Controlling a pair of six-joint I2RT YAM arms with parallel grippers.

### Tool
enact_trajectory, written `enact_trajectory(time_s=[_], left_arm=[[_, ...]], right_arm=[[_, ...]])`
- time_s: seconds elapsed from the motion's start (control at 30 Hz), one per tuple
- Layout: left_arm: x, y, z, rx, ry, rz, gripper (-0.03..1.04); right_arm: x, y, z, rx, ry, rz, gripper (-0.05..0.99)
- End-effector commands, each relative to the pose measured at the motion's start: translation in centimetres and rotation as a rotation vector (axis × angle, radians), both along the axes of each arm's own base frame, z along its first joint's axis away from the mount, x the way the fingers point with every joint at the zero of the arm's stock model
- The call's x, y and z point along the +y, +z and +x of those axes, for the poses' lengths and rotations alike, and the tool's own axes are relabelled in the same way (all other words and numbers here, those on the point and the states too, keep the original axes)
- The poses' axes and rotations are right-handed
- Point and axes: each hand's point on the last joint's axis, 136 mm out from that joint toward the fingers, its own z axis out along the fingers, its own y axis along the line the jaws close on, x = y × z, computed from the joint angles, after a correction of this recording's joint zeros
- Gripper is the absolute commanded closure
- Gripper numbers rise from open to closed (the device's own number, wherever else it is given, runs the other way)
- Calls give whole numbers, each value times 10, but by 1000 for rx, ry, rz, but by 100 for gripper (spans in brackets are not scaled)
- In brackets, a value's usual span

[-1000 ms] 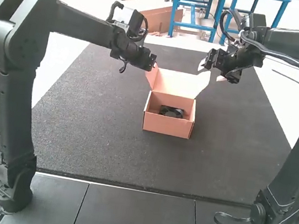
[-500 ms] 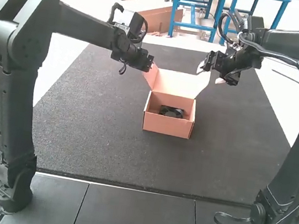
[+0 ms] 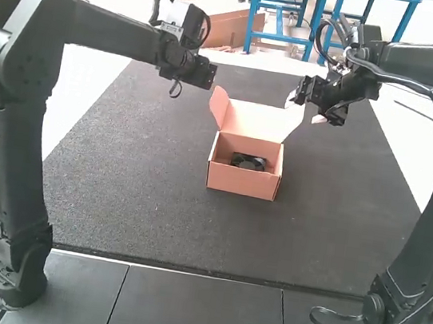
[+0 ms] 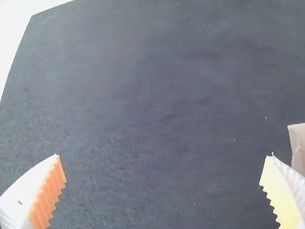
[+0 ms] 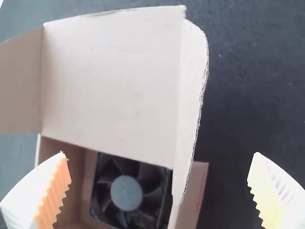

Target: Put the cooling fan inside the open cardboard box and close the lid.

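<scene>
The cooling fan [image 3: 248, 162] lies inside the cardboard box [image 3: 243, 179] mid-mat [image 3: 135, 167], with the lid [image 3: 255, 120] upright. The left end effector [image 3: 201, 74] hangs at the box's 10 o'clock and the right end effector [image 3: 309, 104] at 1 o'clock. Both are spread wide, holding nothing.

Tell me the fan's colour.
The fan is black with a grey middle, clearest in the right wrist view.

Dark, seemingly rubber mat [image 3: 117, 180] on table [image 3: 195, 314].
</scene>
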Motion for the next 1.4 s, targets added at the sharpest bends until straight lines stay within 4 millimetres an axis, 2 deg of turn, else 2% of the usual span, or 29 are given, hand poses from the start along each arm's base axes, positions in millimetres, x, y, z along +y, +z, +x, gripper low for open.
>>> enact_trajectory(time_s=[0.0,0.3,0.53,0.73,1.2,1.37], left_arm=[[10,10,-1,-34,18,32,4],[8,-23,5,5,2,55,4],[-16,-32,13,33,-77,-43,4],[-29,-30,14,38,-114,-111,4],[-39,-27,13,39,-131,-169,4],[-40,-26,12,40,-136,-171,4]], right_arm=[[-4,8,5,-20,0,13,8],[-3,12,7,-28,2,15,8],[-7,13,9,-31,-7,16,8],[-10,11,9,-29,-14,16,8],[-11,13,20,-79,-10,-6,9],[-10,11,24,-90,-13,-20,14]])
